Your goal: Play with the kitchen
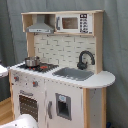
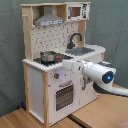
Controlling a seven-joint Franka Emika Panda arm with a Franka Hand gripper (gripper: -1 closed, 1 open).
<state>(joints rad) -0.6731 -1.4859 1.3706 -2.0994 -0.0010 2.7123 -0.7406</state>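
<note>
1. Hand state: I cannot tell, because the fingers are not clearly visible; in the second exterior view the hand shows at the end of the white arm (image 2: 87, 70), reaching from the second exterior view's right toward the front corner of the kitchen (image 2: 50, 95).
2. At the end of the arm, the tip is near the countertop edge, just beside the hob (image 2: 48, 59); contact cannot be judged.
3. On the wooden surface (image 2: 20, 120) stands the kitchen, upright, in front of a grey curtain (image 1: 117, 45).
4. On the hob sits a small metal pot (image 1: 32, 62), at the first exterior view's left part of the countertop.
5. Next to the hob, the grey sink (image 1: 74, 73) lies in the countertop, with the black faucet (image 1: 85, 59) behind it.
6. Above the counter there is a brick-tile back (image 1: 57, 49), a grey hood (image 1: 41, 26) and a microwave (image 1: 74, 23) on the top shelf.
7. Below the hob, the oven door (image 2: 63, 95) is shut.
8. At the first exterior view's bottom edge, a white rounded part (image 1: 22, 121) shows; what it is, I cannot tell.
</note>
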